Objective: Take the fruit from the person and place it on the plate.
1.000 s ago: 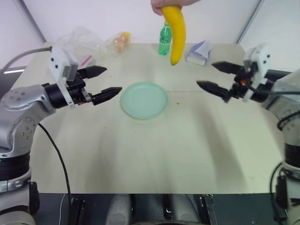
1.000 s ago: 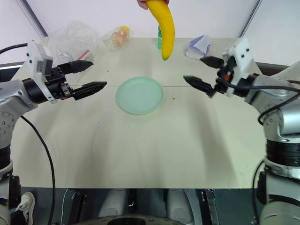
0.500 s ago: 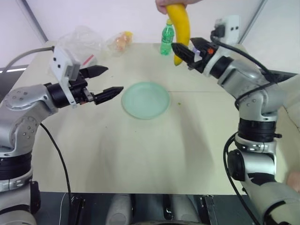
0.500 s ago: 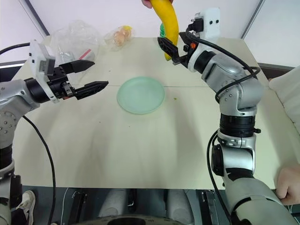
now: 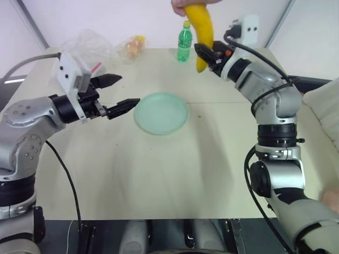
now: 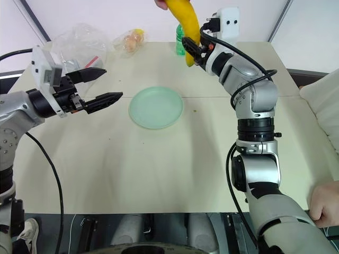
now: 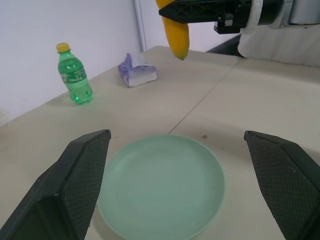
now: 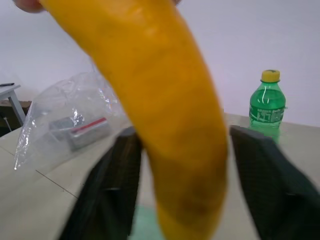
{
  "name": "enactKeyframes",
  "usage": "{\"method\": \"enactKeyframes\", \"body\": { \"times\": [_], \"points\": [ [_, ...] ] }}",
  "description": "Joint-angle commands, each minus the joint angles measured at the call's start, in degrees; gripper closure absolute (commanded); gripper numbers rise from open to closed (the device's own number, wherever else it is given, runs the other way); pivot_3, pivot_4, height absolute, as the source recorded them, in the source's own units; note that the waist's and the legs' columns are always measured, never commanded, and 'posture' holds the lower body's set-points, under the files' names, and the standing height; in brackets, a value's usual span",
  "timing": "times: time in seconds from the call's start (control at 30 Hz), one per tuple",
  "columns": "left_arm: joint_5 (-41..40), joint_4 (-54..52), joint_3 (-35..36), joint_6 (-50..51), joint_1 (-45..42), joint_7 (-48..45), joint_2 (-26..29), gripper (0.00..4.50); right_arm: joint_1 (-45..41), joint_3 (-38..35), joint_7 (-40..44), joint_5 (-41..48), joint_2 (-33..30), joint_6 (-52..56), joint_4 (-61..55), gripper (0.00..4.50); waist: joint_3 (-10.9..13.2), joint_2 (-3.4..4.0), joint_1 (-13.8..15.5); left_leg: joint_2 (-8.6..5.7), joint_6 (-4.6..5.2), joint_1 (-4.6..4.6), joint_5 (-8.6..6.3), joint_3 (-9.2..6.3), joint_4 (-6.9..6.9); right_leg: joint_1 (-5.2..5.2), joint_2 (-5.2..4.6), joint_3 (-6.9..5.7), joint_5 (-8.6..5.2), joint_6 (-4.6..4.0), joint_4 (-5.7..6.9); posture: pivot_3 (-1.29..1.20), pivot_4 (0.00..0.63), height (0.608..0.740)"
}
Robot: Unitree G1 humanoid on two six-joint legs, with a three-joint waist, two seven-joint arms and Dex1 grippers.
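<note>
The long curved yellow banana (image 5: 204,33) hangs tip-down above the far side of the pale beige table (image 5: 175,174), its top end pinched in the person's bare hand (image 5: 183,5) at the upper edge of my head views. My right gripper (image 6: 193,51) is up there at it, black fingers on either side of the lower half of the fruit, so I'm still closing on the banana while the person's hand has it by the stem end; in my right wrist view the yellow skin sits right between my two dark fingers (image 8: 115,190). Below and nearer to me lies the round, flat, pale mint-green plate (image 5: 161,113), bare, resting on the table well under the fruit. My left gripper (image 5: 115,93) hovers level just beside the plate's left rim, jaws spread wide with nothing between them; my left wrist view looks across the plate with a finger on each side. Beyond the banana stands a small green plastic bottle with a yellow cap (image 5: 184,41), upright. To its right lies a crumpled white-and-lilac paper packet (image 7: 136,72). At the far left corner sit a crinkled clear plastic bag (image 5: 90,45) and a small bag of orange-yellow fruit (image 5: 134,47).
</note>
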Motion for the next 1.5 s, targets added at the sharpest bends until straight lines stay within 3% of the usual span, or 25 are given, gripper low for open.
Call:
{"method": "enactKeyframes", "body": {
  "times": [0.03,0.3,0.63,1.07,1.13,1.17,1.3,1.5],
  "points": [
    [-0.28,-1.14,1.90,-0.70,-0.41,0.22,0.83,0.00,-1.94,-0.54,0.47,0.08,0.18,-1.21,-1.60,3.29,0.00,0.00,0.02,0.00,0.00,0.00,0.00,0.00,0.00,0.00,0.00,0.00,0.00,0.00,0.00,0.00,0.150,0.731],
    [-1.82,-1.83,4.09,1.42,2.36,2.66,0.35,0.00,1.06,1.35,-0.95,0.55,1.29,4.55,-4.86,3.29,0.00,0.00,-0.19,0.01,0.00,0.00,0.00,0.00,-0.04,-0.02,0.00,0.01,0.00,0.00,-0.01,0.00,0.150,0.731],
    [-5.05,-6.57,11.53,5.89,13.34,5.66,1.96,0.00,10.03,6.69,-9.08,0.62,12.24,20.24,-12.82,3.29,0.01,0.01,-0.21,0.03,0.00,-0.02,0.00,-0.02,-0.08,-0.07,-0.03,0.01,0.00,-0.01,-0.01,0.00,0.150,0.731],
    [-6.51,-10.21,12.65,5.99,16.40,8.94,1.81,0.00,9.53,11.59,-10.03,-6.42,13.71,19.85,-3.09,3.29,0.00,0.00,-0.21,-0.01,0.00,-0.01,0.00,-0.02,-0.09,-0.05,-0.05,-0.02,0.00,-0.02,-0.01,0.00,0.150,0.731],
    [-6.59,-10.31,12.22,5.90,16.11,9.31,1.73,0.00,9.36,11.91,-9.87,-7.76,13.20,18.52,-2.05,2.23,0.00,0.00,-0.21,-0.01,0.00,-0.01,0.00,-0.02,-0.09,-0.05,-0.04,-0.02,0.00,-0.02,-0.01,0.00,0.150,0.731],
    [-6.63,-10.34,12.08,5.89,16.01,9.41,1.70,0.00,9.32,11.93,-9.78,-8.16,13.09,18.12,-1.76,2.01,0.00,0.00,-0.21,-0.01,0.00,-0.01,0.00,-0.02,-0.09,-0.05,-0.04,-0.02,0.00,-0.02,-0.01,0.00,0.150,0.731],
    [-6.50,-9.91,11.16,5.65,15.12,9.48,1.67,0.00,9.10,11.35,-9.06,-9.02,12.42,17.00,-1.66,0.15,0.00,0.00,-0.19,-0.01,0.00,-0.01,0.00,-0.02,-0.09,-0.05,-0.04,-0.02,0.00,-0.02,-0.01,0.00,0.150,0.731],
    [-6.52,-8.67,11.24,5.65,14.05,7.79,3.10,0.00,7.21,8.84,-3.12,-7.41,6.38,16.07,-6.41,0.06,0.04,0.01,-0.11,-0.01,0.00,-0.02,0.00,-0.01,-0.09,-0.05,-0.04,-0.02,0.00,-0.02,-0.03,0.00,0.150,0.731]
  ]
}}
